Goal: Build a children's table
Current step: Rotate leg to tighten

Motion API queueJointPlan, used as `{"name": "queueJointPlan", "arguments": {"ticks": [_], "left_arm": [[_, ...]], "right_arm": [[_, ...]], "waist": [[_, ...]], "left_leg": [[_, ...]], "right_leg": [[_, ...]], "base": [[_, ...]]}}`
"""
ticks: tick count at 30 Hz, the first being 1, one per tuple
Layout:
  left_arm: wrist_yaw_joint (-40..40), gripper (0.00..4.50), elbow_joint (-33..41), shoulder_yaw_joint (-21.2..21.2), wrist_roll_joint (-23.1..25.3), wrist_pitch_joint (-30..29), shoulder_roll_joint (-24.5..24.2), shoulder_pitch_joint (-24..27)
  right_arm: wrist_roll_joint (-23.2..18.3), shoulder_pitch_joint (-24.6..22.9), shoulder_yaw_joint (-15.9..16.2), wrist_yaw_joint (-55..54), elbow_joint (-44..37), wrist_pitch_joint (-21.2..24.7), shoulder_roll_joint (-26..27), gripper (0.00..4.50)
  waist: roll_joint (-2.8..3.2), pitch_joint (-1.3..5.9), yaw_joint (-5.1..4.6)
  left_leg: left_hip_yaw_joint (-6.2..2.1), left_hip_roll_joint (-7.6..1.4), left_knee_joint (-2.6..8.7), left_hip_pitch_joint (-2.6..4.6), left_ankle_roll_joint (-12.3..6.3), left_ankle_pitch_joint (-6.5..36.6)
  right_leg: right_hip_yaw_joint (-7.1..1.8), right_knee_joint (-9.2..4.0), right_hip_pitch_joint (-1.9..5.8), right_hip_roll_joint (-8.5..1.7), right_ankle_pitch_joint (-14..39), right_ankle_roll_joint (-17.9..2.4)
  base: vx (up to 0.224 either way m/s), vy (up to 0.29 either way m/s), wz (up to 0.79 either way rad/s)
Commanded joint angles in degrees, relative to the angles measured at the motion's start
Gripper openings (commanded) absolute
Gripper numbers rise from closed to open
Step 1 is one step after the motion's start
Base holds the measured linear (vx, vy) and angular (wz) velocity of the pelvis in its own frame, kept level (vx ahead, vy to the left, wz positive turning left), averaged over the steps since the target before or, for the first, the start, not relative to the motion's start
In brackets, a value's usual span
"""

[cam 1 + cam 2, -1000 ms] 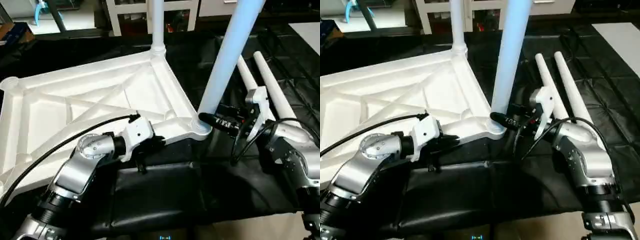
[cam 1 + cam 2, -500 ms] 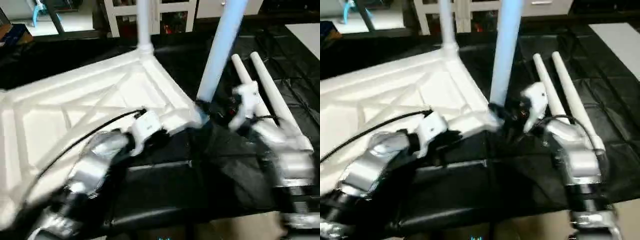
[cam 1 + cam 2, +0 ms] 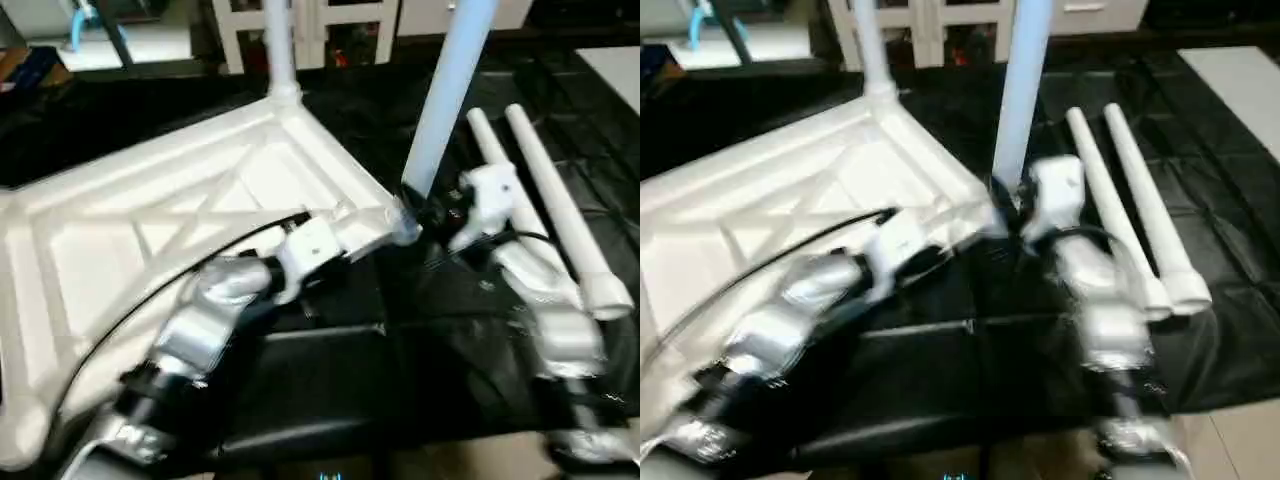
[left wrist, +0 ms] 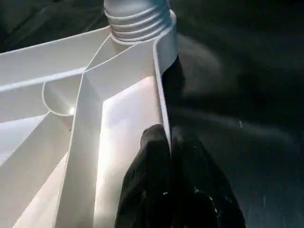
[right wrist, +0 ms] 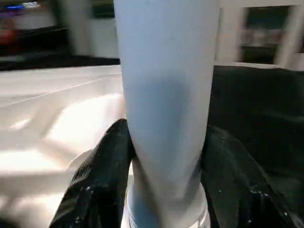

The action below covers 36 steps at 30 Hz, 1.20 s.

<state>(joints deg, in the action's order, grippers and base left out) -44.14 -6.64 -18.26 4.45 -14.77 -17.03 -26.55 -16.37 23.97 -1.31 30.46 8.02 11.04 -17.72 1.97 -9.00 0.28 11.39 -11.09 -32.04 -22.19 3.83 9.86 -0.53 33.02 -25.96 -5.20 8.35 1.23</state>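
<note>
Top (image 3: 150, 215) found lying underside up on the black mat (image 3: 330, 390), ribs showing. Far leg (image 3: 279, 50) standing seated in its corner socket. Near leg (image 3: 448, 95) upright in the socket nearest the right gripper (image 5: 164, 156); fingers (image 5: 99, 175) half open and clamped on either side of that leg, just above the collar. Left gripper (image 4: 170, 142) pinched shut on the top's thin rim, just along from the same corner. Two spare legs (image 3: 560, 210) lying side by side on the mat beside the right arm.

Judged step: seating the second leg, top steadied by the left. Full seating not confirmable. Next move judged to need a firm downward push or twist, rim kept pinned, then release and a reach for a spare leg.
</note>
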Motion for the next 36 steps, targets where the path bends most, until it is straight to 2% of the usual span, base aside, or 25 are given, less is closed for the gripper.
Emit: {"name": "queueJointPlan", "arguments": {"ticks": [1, 3, 4, 5, 6, 8, 12, 16, 22, 24, 26, 29, 32, 34, 36], "left_arm": [[-7.31, 0.00, 1.94, -2.44, -2.32, 1.96, -1.14, 2.95], [-8.64, 0.00, 3.19, -1.36, -2.99, 1.85, -2.74, 3.91], [-9.07, 0.00, 3.68, -1.04, -3.34, 1.70, -3.31, 4.24], [-9.73, 0.00, 4.50, -0.56, -4.03, 1.57, -4.36, 4.82], [-10.23, 0.00, 5.15, -0.23, -4.72, 1.59, -5.35, 5.31], [-10.98, 0.00, 5.92, 0.21, -5.76, 1.80, -6.75, 5.99], [-11.35, 0.00, 5.76, 0.58, -6.07, 2.20, -7.30, 6.32], [-11.48, 0.00, 6.35, 0.58, -6.21, 1.79, -7.01, 6.58], [-11.38, 0.00, 6.73, 0.34, -6.94, 1.66, -7.45, 6.76], [-11.39, 0.00, 6.75, 0.34, -6.97, 1.67, -7.48, 6.80], [-11.44, 0.00, 6.66, 0.33, -6.96, 1.69, -7.46, 6.75], [-11.37, 0.00, 6.53, 0.11, -6.97, 1.70, -7.45, 6.63], [-10.10, 0.00, 6.16, -0.58, -6.14, 0.62, -6.64, 6.05], [-8.37, 0.00, 5.42, -1.82, -4.67, -0.94, -5.15, 5.10], [-5.62, 0.00, 3.99, -3.71, -2.53, -3.16, -2.45, 3.68]], "right_arm": [[-1.69, -0.84, -0.81, 5.71, -2.59, 2.13, -4.15, 2.56], [-4.17, -1.96, -1.43, 10.46, -4.84, 3.86, -7.80, 2.56], [-4.50, -2.27, -1.56, 11.59, -5.23, 4.38, -9.13, 2.76], [-5.18, -2.84, -1.93, 13.73, -5.94, 5.29, -11.38, 2.76], [-5.85, -3.34, -2.34, 15.74, -6.54, 6.07, -13.27, 2.97], [-6.95, -4.10, -2.92, 18.76, -7.52, 7.10, -15.71, 3.02], [-7.60, -4.73, -2.71, 20.90, -7.96, 7.50, -16.97, 3.02], [-9.66, -4.50, -2.49, 20.82, -7.93, 9.13, -15.37, 2.86], [-10.78, -4.29, -2.28, 21.44, -8.18, 10.49, -15.03, 2.35], [-10.84, -4.33, -2.28, 21.51, -8.26, 10.58, -15.04, 2.28], [-10.93, -4.39, -2.23, 21.39, -8.35, 10.72, -15.00, 2.03], [-10.90, -4.55, -2.06, 20.65, -8.46, 11.04, -14.81, 1.96], [-8.27, -3.88, -1.66, 14.41, -7.22, 11.82, -12.34, 1.93], [-5.56, -2.75, -1.66, 6.71, -4.92, 12.48, -8.40, 1.93], [-2.34, -1.12, -3.14, -5.56, -1.10, 12.29, -2.23, 1.93]], "waist": [[-0.74, 4.15, 0.45], [-0.64, 4.06, 0.64], [-0.62, 4.14, 0.74], [-0.47, 3.98, 0.82], [-0.65, 4.00, 1.03], [-0.58, 3.84, 1.44], [-0.66, 3.57, 1.61], [-0.75, 3.60, 1.54], [-0.82, 3.81, 1.53], [-0.81, 3.82, 1.54], [-0.70, 3.87, 1.54], [-0.76, 3.87, 1.56], [-0.72, 3.90, 1.47], [-0.74, 3.79, 1.21], [-0.61, 3.72, 0.81]], "left_leg": [[-0.02, -0.72, 3.00, 0.70, -6.55, 8.33], [0.08, -0.80, 2.83, 0.74, -8.08, 6.02], [0.18, -0.83, 2.69, 0.83, -9.00, 5.17], [0.19, -0.84, 2.74, 0.82, -9.19, 5.19], [0.19, -0.88, 2.71, 0.87, -9.37, 5.40], [0.21, -1.07, 2.78, 0.96, -9.53, 6.12], [0.26, -1.12, 2.95, 1.07, -7.85, 8.99], [0.14, -1.05, 2.98, 1.01, -6.88, 8.99], [0.18, -0.94, 2.76, 0.91, -7.70, 6.87], [0.17, -0.96, 2.77, 0.91, -7.74, 7.05], [0.18, -0.95, 2.73, 0.97, -7.71, 6.94], [0.19, -0.94, 2.72, 0.96, -7.68, 6.73], [0.21, -0.90, 2.71, 0.95, -7.51, 6.73], [0.15, -0.75, 2.84, 0.85, -6.11, 7.85], [0.17, -0.70, 2.91, 0.79, -4.54, 8.68]], "right_leg": [[-0.34, -2.67, 3.76, -0.48, 2.61, -14.17], [-0.32, -2.32, 3.80, -0.46, -1.57, -15.84], [-0.32, -2.14, 3.79, -0.50, -3.08, -16.70], [-0.31, -2.19, 3.75, -0.51, -2.95, -16.93], [-0.30, -2.20, 3.92, -0.56, -2.37, -17.15], [-0.39, -2.29, 3.86, -0.77, -0.57, -17.21], [-0.43, -2.86, 3.51, -0.93, 5.94, -16.43], [-0.48, -2.87, 3.44, -0.87, 7.03, -15.61], [-0.44, -2.51, 3.58, -0.76, 3.64, -16.15], [-0.42, -2.51, 3.63, -0.82, 3.97, -16.17], [-0.43, -2.51, 3.61, -0.79, 4.02, -16.25], [-0.42, -2.50, 3.63, -0.78, 3.86, -16.30], [-0.40, -2.49, 3.60, -0.75, 4.00, -16.32], [-0.35, -2.77, 3.49, -0.74, 7.29, -15.50], [-0.39, -3.05, 3.17, -0.79, 10.36, -14.65]], "base": [[0.000, 0.000, 0.00], [0.000, 0.000, 0.00], [0.000, 0.000, 0.00], [0.000, 0.000, 0.00], [0.000, 0.000, 0.00], [0.000, 0.000, 0.00], [0.000, 0.000, 0.00], [0.000, 0.000, 0.00], [0.000, 0.000, 0.00], [0.000, 0.000, 0.00], [0.000, 0.000, 0.00], [0.000, 0.000, 0.00], [0.000, 0.000, 0.00], [0.000, 0.000, 0.00], [0.000, 0.000, 0.00]]}}
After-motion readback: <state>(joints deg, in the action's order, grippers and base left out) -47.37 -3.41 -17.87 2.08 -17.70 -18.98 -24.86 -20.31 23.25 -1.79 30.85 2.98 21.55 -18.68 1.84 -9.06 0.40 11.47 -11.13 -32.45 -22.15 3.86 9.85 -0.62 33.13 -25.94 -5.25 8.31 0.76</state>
